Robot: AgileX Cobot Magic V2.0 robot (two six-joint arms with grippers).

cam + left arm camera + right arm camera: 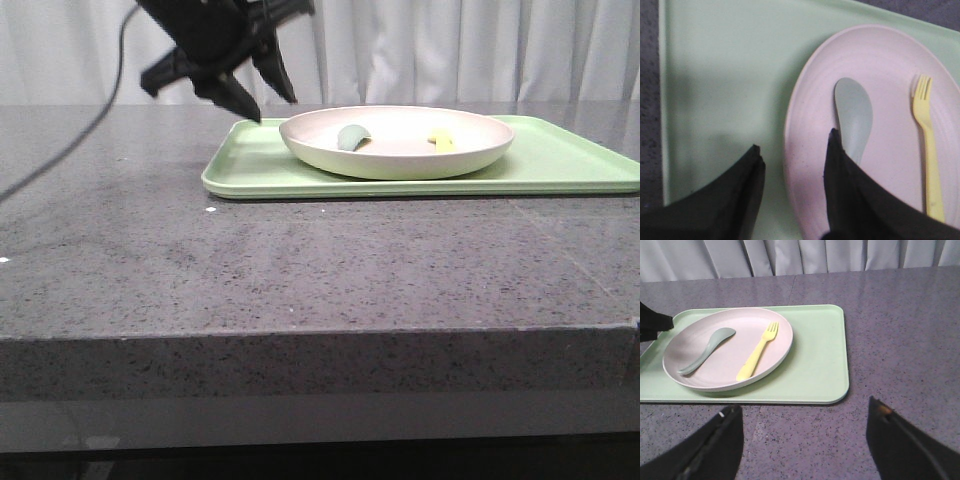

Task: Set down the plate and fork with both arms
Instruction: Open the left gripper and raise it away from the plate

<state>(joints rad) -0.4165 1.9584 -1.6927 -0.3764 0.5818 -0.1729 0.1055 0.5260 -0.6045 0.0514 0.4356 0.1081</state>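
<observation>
1. Front view: the plate (396, 142) sits on the green tray (560, 165) at the far side of the desk (300, 270); the left gripper (262, 103) hovers at its left rim, jaws spread and empty.
2. Left wrist view: the fork (927, 142) lies in the plate beside a spoon (854, 116). It looks light, stiff and slick; pinch mid-handle.
3. Right wrist view: the right gripper (802, 440) hangs over the near desk, jaws wide. The plate's raised rim seems the best hold.

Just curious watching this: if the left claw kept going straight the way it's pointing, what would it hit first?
Probably the plate rim: the open left gripper straddles it, one finger above the tray.
</observation>
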